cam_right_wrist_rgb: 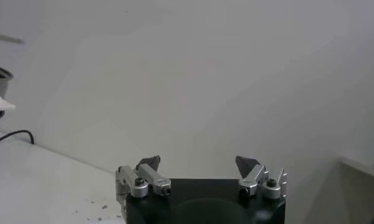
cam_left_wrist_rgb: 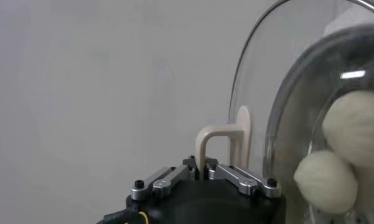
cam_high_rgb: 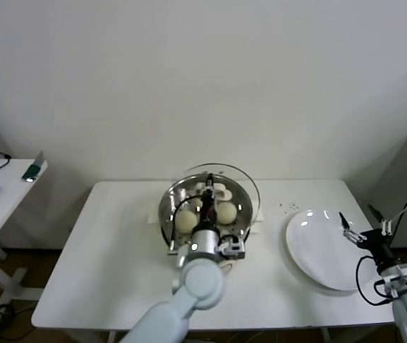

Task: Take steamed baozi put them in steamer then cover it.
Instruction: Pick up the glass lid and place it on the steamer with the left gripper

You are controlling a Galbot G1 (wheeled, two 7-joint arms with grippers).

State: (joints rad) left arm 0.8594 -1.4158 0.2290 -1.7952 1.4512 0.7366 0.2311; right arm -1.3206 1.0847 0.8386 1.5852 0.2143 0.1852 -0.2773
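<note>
Left arm: we reach it forward from the lower centre of the head view, forearm rising toward mid-table, wrist level. Left gripper: we have its fingers closed tight on a bar handle, seen in the left wrist view.

Right arm: we keep it low at the right edge of the head view, wrist just beyond the table's right end, a dark cable looping beside it. Right gripper: jaws spread wide, fingertips well apart, nothing between them.
</note>
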